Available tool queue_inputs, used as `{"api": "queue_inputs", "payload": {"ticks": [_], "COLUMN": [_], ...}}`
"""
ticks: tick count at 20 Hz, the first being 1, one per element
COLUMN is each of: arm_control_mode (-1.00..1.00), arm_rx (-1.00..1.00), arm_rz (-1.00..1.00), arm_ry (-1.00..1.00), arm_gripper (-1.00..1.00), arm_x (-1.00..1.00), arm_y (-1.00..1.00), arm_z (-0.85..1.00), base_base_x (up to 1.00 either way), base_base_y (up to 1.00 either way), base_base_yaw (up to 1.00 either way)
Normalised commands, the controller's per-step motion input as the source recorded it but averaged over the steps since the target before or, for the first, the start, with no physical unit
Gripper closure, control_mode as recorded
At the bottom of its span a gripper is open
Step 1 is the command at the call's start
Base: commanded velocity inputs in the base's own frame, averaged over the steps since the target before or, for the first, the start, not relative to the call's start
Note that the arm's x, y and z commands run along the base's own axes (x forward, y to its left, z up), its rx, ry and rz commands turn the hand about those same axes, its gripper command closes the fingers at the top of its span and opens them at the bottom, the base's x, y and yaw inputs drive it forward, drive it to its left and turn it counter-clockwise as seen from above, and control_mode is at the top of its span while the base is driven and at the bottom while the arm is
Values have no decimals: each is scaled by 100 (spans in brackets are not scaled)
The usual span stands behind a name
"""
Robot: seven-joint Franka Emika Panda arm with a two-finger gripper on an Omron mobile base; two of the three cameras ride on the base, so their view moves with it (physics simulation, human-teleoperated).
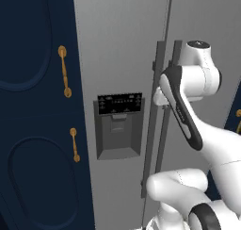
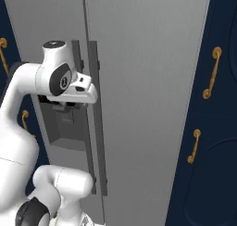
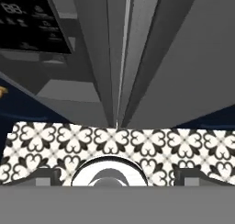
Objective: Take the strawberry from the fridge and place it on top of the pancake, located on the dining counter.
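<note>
1. Nearest to us, at the bottom of the hand view, the claw (image 3: 117, 177) shows its two dark fingertips (image 3: 43, 176) well apart, one at the lower left and one at the lower right; we read the claw as wide open and holding nothing.

2. Just beyond the tips, a band of black-and-white patterned floor (image 3: 183, 142) crosses the lower half of the hand view, so we judge the hand is angled downward along the front of the fridge (image 1: 117, 45).

3. In the left base view the hand sits right of centre, close against the two long vertical bar handles (image 1: 159, 111) where the doors meet. The handles' long axis runs up and down, and they lie straight ahead of the claw.

4. Left of the handles is the dark dispenser panel (image 1: 119, 103), and further left the navy cabinets (image 1: 33, 106) with gold handles (image 1: 64, 71).

5. Both fridge doors look closed. The strawberry should be inside, so we cannot place it. We judge that opening a door comes next.
</note>
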Motion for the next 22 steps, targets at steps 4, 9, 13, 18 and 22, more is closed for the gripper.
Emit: {"api": "queue_inputs", "payload": {"ticks": [4,9,13,18,22], "arm_control_mode": [-100,-100,-100,-100,-100], "arm_rx": [2,4,0,0,0], "arm_rz": [-16,-7,-3,-2,0], "arm_ry": [-8,-3,-6,-18,-4], "arm_gripper": [-100,-100,-100,-100,-100], "arm_x": [-99,-56,-36,-43,-31], "arm_y": [-25,0,2,9,11], "arm_z": [0,9,11,10,7], "base_base_x": [0,0,0,0,0], "base_base_y": [0,0,0,0,0], "base_base_yaw": [0,0,0,0,0]}}
